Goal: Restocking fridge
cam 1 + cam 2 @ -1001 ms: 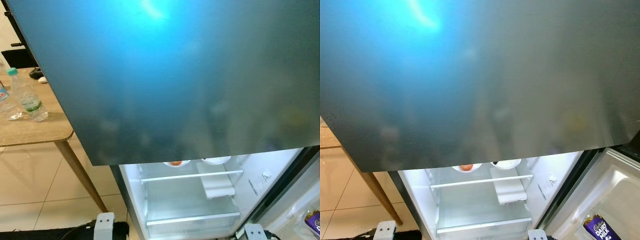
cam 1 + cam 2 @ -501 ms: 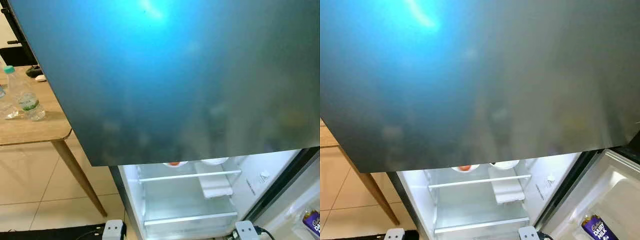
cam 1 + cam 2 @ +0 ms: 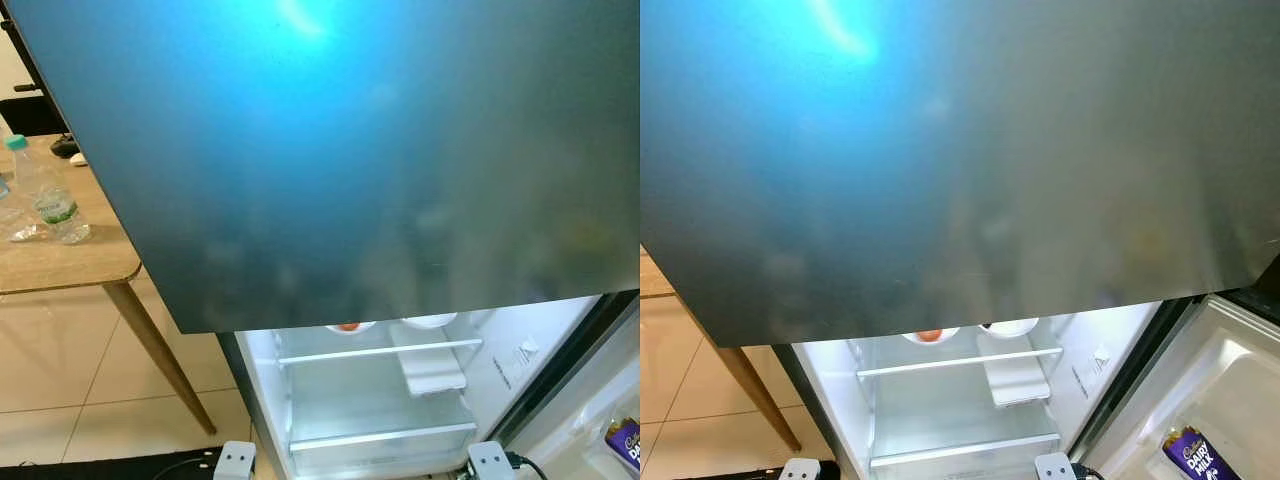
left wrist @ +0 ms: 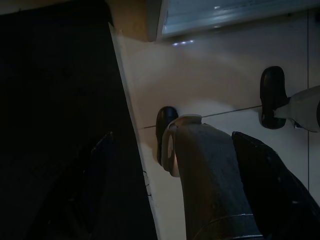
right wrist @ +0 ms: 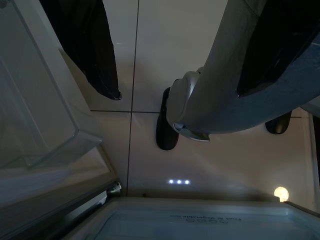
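fridge (image 3: 380, 400): lower compartment open and lit, shelves mostly bare, dark upper door (image 3: 340, 150) looming above it. water bottle (image 3: 45, 195) on desk (image 3: 60, 262), left of fridge, nearer the left arm. chocolate bar (image 3: 1200, 455) in door bin, right of fridge. both arms hang idle; jaws apparently empty, cannot tell whether parted.

Dark grey glossy fridge door (image 3: 380, 150), blue-tinted glare. White lit fridge interior (image 3: 380, 400). Light wooden worktop (image 3: 60, 265); clear plastic bottle, green cap (image 3: 45, 190). Purple chocolate wrapper (image 3: 1200, 455). Beige floor tiles (image 3: 60, 390).
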Robot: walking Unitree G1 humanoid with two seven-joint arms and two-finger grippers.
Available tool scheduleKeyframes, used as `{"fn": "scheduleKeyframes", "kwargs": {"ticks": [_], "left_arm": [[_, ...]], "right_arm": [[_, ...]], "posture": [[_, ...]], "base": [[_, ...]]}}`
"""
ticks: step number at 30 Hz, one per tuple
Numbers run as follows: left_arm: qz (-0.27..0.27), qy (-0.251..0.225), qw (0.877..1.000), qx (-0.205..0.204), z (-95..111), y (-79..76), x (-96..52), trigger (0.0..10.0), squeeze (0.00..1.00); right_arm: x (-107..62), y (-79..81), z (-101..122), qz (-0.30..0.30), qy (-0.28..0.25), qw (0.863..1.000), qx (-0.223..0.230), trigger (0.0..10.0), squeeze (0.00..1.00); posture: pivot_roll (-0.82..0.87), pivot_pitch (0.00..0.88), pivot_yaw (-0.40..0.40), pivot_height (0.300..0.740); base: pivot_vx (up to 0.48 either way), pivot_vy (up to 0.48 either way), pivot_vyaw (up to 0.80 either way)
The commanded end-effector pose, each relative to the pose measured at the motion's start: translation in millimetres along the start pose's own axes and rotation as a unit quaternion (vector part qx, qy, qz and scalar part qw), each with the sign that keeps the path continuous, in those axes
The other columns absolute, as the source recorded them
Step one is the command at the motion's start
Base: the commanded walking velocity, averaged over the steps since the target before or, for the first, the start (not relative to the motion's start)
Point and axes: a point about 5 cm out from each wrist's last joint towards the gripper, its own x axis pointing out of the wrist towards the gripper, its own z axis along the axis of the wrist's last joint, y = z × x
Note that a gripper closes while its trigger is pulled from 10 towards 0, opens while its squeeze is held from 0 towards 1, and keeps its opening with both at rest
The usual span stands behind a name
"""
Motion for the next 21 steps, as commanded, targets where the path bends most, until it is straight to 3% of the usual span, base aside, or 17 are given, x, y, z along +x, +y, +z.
{"fn": "scheduleKeyframes", "kwargs": {"ticks": [1, 12, 21], "left_arm": [[0.004, 0.007, 1.0, 0.008, -0.9, 3.8, -0.7, 10.0, 0.0], [-0.001, 0.018, 1.0, 0.009, -8.2, -2.2, -0.4, 10.0, 0.0], [0.001, 0.026, 1.0, 0.016, -13.6, 0.2, -1.7, 10.0, 0.0]], "right_arm": [[0.1, 4.2, -3.2, 0.006, 0.005, 1.0, -0.001, 10.0, 0.0], [-0.3, 2.0, -4.1, 0.004, 0.007, 1.0, -0.003, 10.0, 0.0], [0.8, 7.0, -1.6, 0.009, 0.004, 1.0, -0.004, 10.0, 0.0]], "posture": [[-0.06, 0.0, 0.0, 0.74], [-0.05, 0.0, -0.01, 0.74], [-0.04, 0.0, 0.0, 0.74]], "base": [[0.0, 0.0, 0.0], [0.0, 0.0, 0.0], [-0.289, 0.0, 0.0]]}}
